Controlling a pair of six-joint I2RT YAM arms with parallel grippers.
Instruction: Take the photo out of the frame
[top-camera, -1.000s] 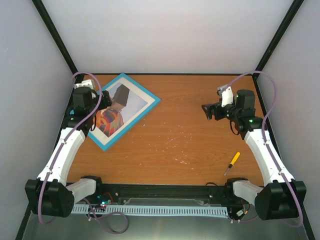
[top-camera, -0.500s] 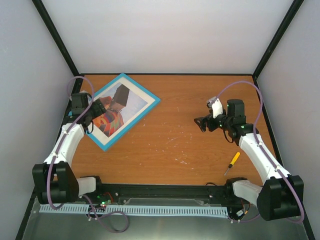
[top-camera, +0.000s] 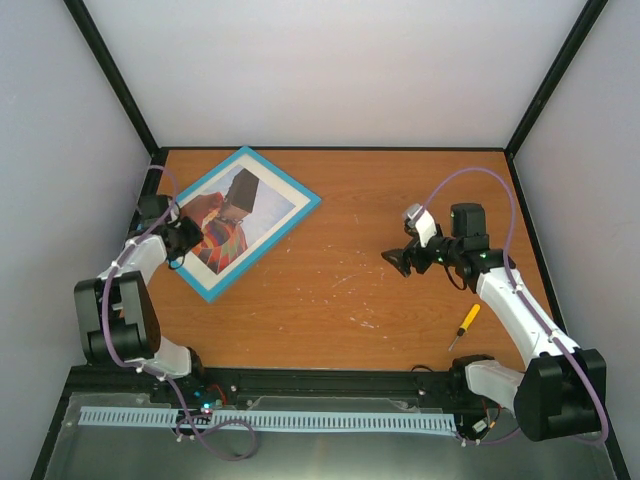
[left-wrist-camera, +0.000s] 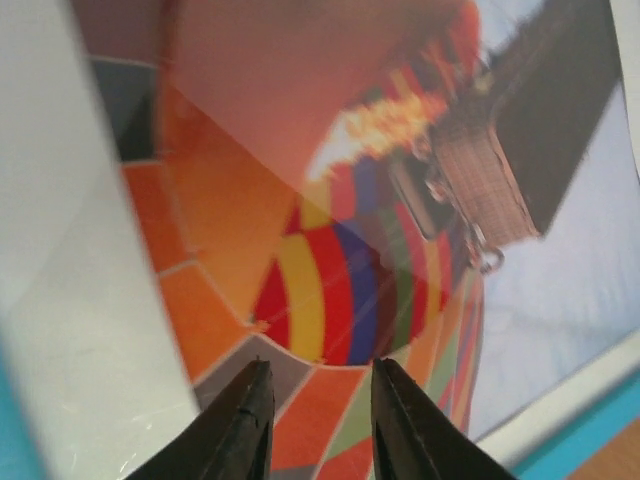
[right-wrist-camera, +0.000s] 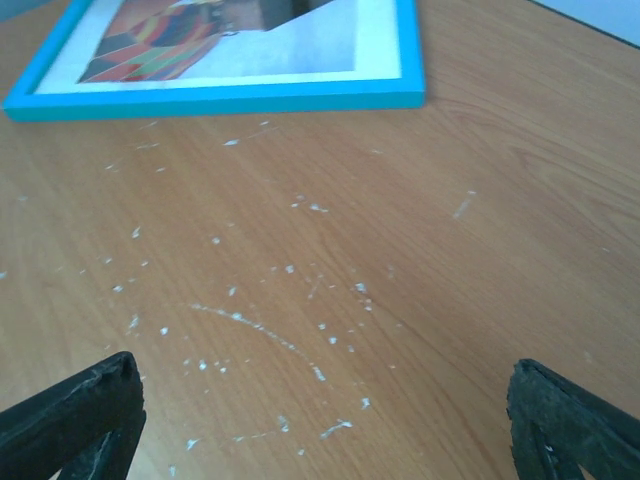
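Observation:
The frame (top-camera: 266, 251), light blue at the border, lies flat and turned diagonally at the table's back left. The photo (top-camera: 235, 215) sits inside it, a hot-air balloon in red, orange and yellow checks with a dark basket. My left gripper (top-camera: 188, 238) hovers over the frame's left part. In the left wrist view its jaws (left-wrist-camera: 320, 365) stand a narrow gap apart just above the photo (left-wrist-camera: 330, 250), nothing between them. My right gripper (top-camera: 395, 262) hangs open over bare wood right of centre; its view shows the frame (right-wrist-camera: 220, 100) ahead.
A small yellow-handled screwdriver (top-camera: 464, 325) lies on the wood near the right arm's base. The wooden table (right-wrist-camera: 350, 250) is flecked with white scratches. Grey walls and black posts close in the back and sides.
My left arm has folded back and lowered onto the frame's left part, its jaws drawn much narrower. My right gripper has moved left and down toward the table's middle.

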